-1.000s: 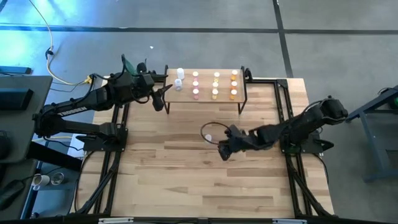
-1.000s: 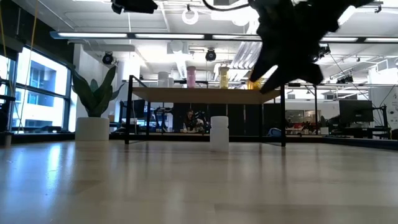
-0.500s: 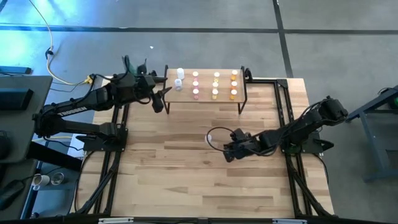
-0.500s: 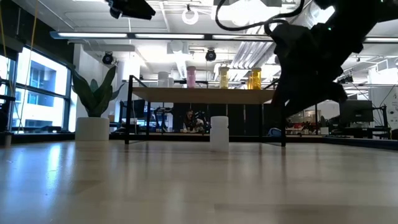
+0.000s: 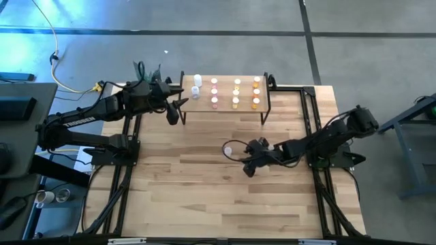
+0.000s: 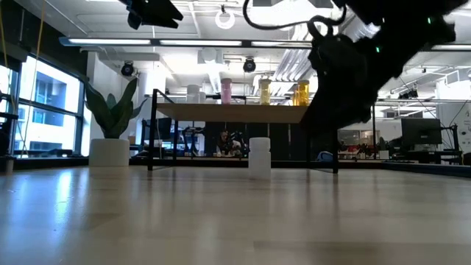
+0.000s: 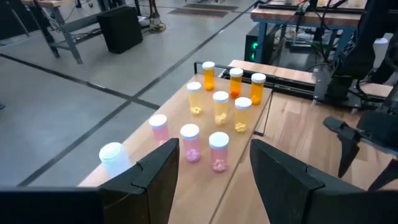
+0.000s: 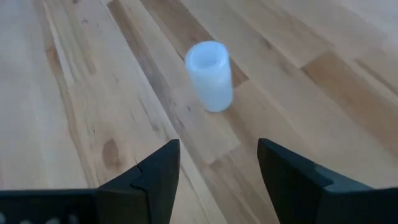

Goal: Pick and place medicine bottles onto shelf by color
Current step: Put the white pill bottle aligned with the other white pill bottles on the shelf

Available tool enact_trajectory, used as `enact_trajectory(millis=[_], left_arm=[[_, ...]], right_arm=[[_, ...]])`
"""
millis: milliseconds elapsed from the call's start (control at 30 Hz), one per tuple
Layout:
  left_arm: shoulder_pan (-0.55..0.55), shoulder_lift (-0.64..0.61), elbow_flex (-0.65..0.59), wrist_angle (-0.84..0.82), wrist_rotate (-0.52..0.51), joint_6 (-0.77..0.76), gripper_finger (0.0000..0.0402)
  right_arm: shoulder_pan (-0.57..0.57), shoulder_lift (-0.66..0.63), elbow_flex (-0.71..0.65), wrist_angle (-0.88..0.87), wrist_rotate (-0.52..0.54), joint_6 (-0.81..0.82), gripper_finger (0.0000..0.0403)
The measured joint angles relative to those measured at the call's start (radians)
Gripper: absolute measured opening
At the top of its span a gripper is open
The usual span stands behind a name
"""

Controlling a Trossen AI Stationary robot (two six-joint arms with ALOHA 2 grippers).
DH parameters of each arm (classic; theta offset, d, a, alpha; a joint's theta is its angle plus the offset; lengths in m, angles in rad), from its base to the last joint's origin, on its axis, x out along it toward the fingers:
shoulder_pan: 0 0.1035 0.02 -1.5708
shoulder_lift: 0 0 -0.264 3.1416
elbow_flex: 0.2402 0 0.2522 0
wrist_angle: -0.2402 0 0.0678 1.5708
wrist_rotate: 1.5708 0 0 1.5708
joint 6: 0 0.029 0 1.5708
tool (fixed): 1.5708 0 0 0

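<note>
We look down on a pale, planked wooden tabletop [image 5: 191, 190] set on a grey concrete floor [image 5: 354, 41] crossed by dark seams. Near the top centre of the high view stands the small light-wood shelf on thin black legs [image 5: 228, 109], carrying rows of little white-capped medicine bottles [image 5: 236, 92] sorted from white at its left end through pink and pale yellow to orange at its right end. From the left wrist view we count three orange, three yellow and three pink bottles, with one white bottle [image 7: 112, 155] apart at the near corner.

One small white cylindrical bottle [image 5: 228, 150] stands upright on the bare table, centre of the high view, well apart from the shelf.

The right gripper [image 5: 249, 163] hangs low just to the lower right of that bottle; in its wrist view the two dark fingers [image 8: 158, 171] are spread apart with nothing between them, the bottle lying ahead of them. The left gripper [image 5: 178, 109] waits at the shelf's left end, upper left of centre, its fingers parted around nothing.

At table height we see an open office behind: bright ceiling strip lights [image 6: 184, 42], a large window [image 6: 44, 103] at left, and a green-leaved plant in a white pot [image 6: 110, 129].
</note>
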Motion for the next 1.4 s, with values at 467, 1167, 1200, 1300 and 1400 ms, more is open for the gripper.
enact_trajectory(millis=[467, 1167, 1200, 1300, 1400], left_arm=[[0.000, 0.000, 0.000, 0.000, -0.002, 0.000, 0.0188], [0.000, 0.000, 0.000, -0.034, -0.004, 0.000, 0.0188], [0.000, 0.000, 0.000, -0.037, -0.004, 0.000, 0.0188], [0.000, 0.000, 0.000, -0.044, -0.004, 0.000, 0.0188], [0.000, 0.000, 0.000, -0.054, 0.003, 0.000, 0.0188]], right_arm=[[-0.050, 0.214, -0.088, 0.451, 0.034, -0.160, 0.0206], [-0.130, 0.417, 0.039, 0.542, -0.015, -0.250, 0.0206], [-0.134, 0.417, 0.040, 0.538, -0.030, -0.249, 0.0206], [-0.137, 0.417, 0.040, 0.536, -0.043, -0.227, 0.0196], [-0.137, 0.417, 0.040, 0.541, -0.052, -0.204, 0.0166]])
